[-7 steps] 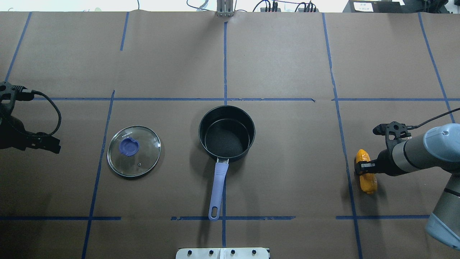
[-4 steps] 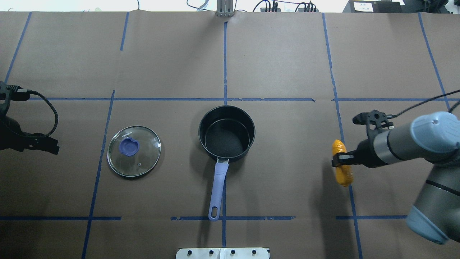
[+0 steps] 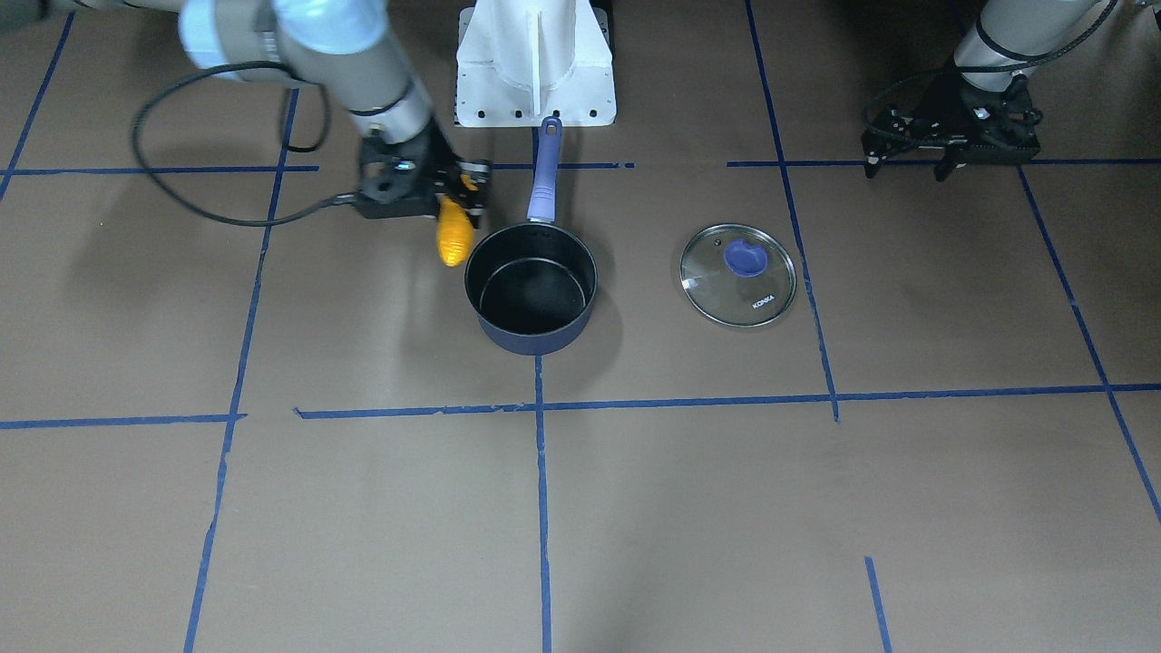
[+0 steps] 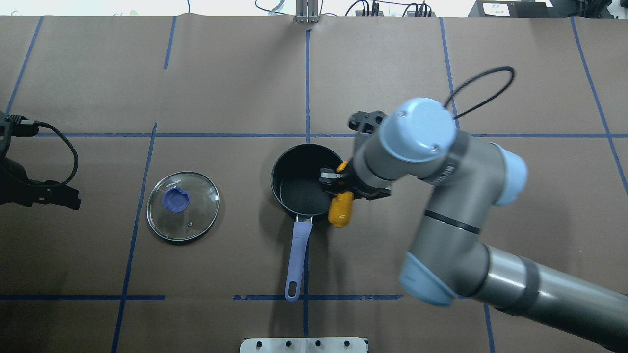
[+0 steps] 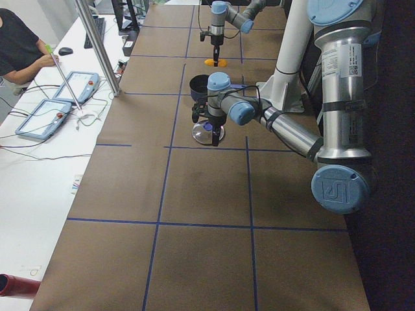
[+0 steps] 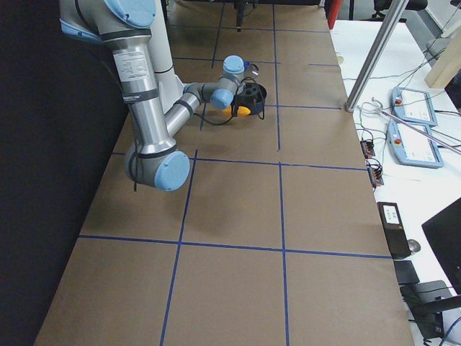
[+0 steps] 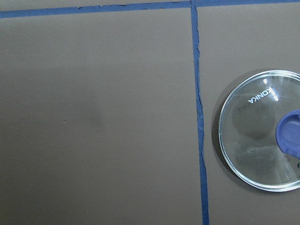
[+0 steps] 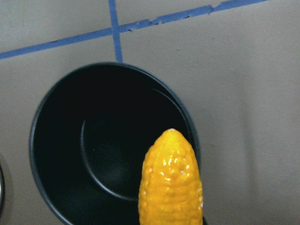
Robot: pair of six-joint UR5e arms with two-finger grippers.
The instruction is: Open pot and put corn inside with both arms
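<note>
Now R tool (image 4: 337,185) is clenched on corn (image 4: 340,211), w/ the cob held clear of bench (image 4: 392,73) right at pot (image 4: 300,193) rim, robot's right side. In wrist view the tip overlaps the opening; not inside. Pot open, upright, handle twd robot. Glass lid (image 4: 182,206) flat on bench, well apart on pot's left. L tool (image 3: 948,154) beyond lid; open.

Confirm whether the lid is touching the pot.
Apart. The overhead view shows bare brown paper between the lid and the pot.
</note>
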